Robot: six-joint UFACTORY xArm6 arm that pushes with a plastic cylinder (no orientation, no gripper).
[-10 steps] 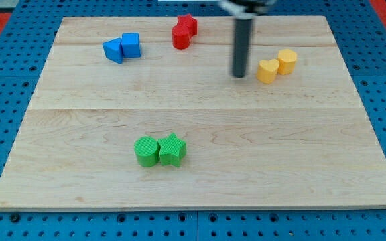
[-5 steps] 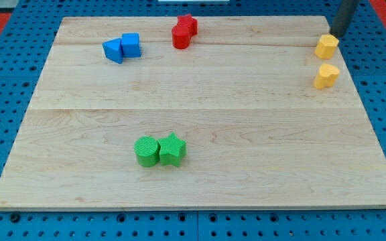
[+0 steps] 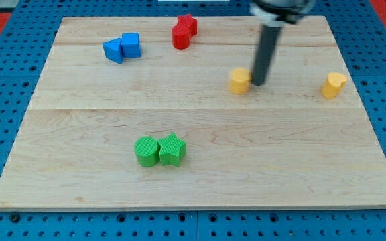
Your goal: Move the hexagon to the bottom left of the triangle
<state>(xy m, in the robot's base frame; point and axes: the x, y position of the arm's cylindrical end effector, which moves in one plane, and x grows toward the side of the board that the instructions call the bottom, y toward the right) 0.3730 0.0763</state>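
The yellow hexagon lies on the wooden board, right of centre in the upper half. My tip stands right against the hexagon's right side. The blue triangle lies at the upper left, touching a blue cube on its right. The hexagon is far to the right of the triangle and a little lower.
A yellow heart-shaped block lies near the board's right edge. A red star and a red cylinder sit together at the top centre. A green cylinder and a green star touch at the lower centre.
The rod has swung from the upper right corner to the middle. The yellow hexagon has slid from the right edge leftward and down. The yellow heart has shifted slightly right.
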